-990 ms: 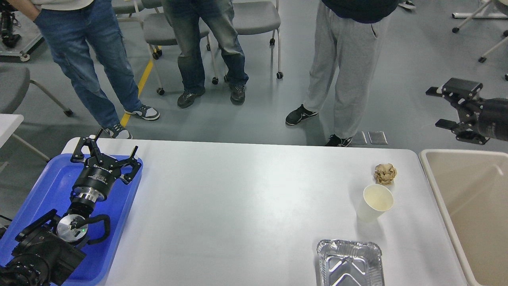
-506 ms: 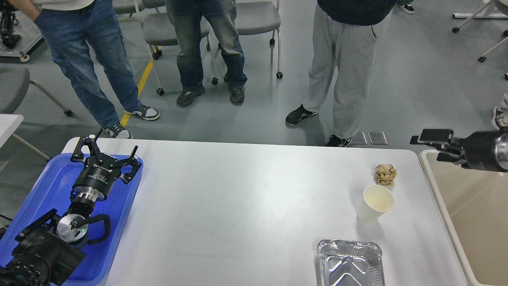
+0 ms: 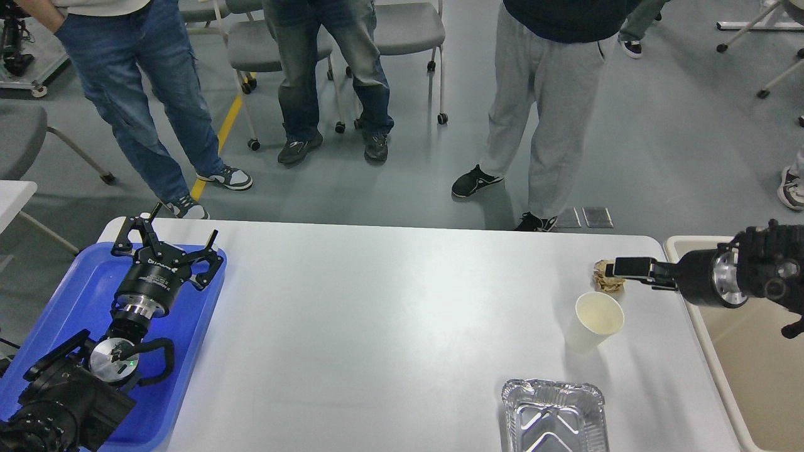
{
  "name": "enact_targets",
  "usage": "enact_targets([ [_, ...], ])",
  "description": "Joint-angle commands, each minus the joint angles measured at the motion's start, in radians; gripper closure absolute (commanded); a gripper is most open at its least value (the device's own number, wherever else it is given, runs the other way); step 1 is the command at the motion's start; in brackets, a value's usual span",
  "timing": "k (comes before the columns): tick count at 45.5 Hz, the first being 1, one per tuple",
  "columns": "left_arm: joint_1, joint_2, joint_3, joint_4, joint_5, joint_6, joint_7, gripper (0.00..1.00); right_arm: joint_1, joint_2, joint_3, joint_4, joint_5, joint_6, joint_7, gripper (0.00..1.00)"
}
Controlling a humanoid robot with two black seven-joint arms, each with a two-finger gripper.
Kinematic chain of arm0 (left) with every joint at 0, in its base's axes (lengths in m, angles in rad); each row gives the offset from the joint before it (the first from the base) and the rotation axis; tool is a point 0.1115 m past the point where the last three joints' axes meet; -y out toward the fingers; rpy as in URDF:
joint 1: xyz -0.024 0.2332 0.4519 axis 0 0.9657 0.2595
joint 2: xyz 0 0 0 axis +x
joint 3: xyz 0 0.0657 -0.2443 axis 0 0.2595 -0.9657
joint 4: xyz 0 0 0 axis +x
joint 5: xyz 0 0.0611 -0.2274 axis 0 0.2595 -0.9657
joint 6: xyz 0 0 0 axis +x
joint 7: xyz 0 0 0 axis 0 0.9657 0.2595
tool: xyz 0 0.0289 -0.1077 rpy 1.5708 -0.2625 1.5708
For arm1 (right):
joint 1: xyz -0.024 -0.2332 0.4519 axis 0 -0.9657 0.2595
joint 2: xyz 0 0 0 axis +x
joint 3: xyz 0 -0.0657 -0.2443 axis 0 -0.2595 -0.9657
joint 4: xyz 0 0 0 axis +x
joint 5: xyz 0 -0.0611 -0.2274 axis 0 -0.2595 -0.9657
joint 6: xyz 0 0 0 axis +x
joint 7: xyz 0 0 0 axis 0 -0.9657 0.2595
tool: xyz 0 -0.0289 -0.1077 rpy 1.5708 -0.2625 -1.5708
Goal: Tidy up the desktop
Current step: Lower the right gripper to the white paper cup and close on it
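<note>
Glossy white rectangular table [image 3: 389, 326] fills the view; right jaws, spread unreadable edge-on, are still well above the table, not yet at a crumpled brown paper wad [image 3: 604, 280] near its far right edge, probably light, soft, pinchable anywhere; left jaws apart over a blue plastic tray [image 3: 75, 295]

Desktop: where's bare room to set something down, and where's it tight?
The desktop is bare across its middle, from the blue tray under the left gripper to the paper cup. It is crowded on the right: crumpled paper ball with the right gripper not yet down at it, cup, foil tray, beige bin alongside.
</note>
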State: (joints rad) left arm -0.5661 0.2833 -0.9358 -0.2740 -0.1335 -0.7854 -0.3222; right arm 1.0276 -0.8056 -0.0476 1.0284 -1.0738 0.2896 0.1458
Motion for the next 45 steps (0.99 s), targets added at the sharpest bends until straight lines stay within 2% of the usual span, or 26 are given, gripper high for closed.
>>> enact_targets([
  [1,0.0,0.0,0.0,-0.001,0.0,0.0,0.0,0.0,-0.05,0.069,-0.012,-0.047,-0.015,-0.033,0.0,0.0],
  [24,0.0,-0.001,0.0,-0.001,0.0,0.0,0.0,0.0,-0.141,0.111,0.002,-0.076,-0.015,-0.089,0.003,0.0],
  [31,0.0,-0.001,0.0,-0.001,0.0,0.0,0.0,0.0,-0.153,0.137,0.0,-0.106,-0.017,-0.115,0.006,0.04],
  [34,0.0,-0.001,0.0,-0.001,0.0,0.0,0.0,0.0,-0.156,0.137,-0.005,-0.108,-0.017,-0.116,0.006,0.09],
  [37,0.0,-0.001,0.0,-0.001,0.0,0.0,0.0,0.0,-0.159,0.137,-0.005,-0.108,-0.015,-0.116,0.006,0.19],
  [38,0.0,-0.001,0.0,-0.001,0.0,0.0,0.0,0.0,-0.161,0.137,-0.008,-0.106,-0.015,-0.116,0.006,0.27],
  [45,0.0,-0.001,0.0,-0.001,0.0,0.0,0.0,0.0,-0.161,0.131,-0.011,-0.106,-0.015,-0.116,0.008,0.61],
])
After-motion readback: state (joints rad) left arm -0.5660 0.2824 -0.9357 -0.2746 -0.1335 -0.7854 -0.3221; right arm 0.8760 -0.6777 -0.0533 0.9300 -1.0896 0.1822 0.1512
